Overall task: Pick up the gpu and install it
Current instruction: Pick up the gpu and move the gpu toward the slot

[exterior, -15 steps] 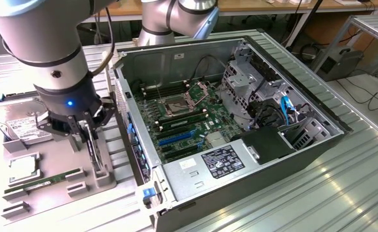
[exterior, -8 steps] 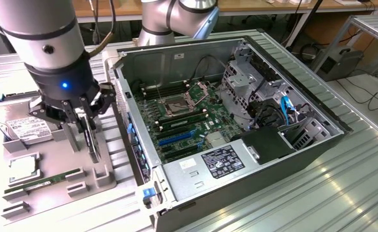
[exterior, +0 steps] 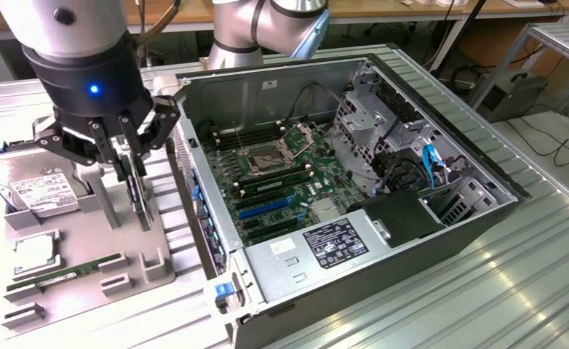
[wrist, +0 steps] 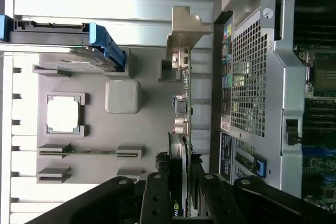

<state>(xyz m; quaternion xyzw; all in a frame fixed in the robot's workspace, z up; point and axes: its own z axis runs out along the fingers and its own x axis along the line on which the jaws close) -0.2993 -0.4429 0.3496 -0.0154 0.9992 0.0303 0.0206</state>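
The fingers [wrist: 156, 198] pinch the gpu [wrist: 182, 114], which hangs on edge above the grey holder [exterior: 81, 262] just beside the open computer case [exterior: 217, 102]. If that pinch sits skewed, I reckon the thin card could twist.

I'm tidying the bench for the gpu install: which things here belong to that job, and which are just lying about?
Job: gpu, upright above the grey holder; gripper, closed on it; open computer case.
Lying about: hard drive; processor chip; memory stick.
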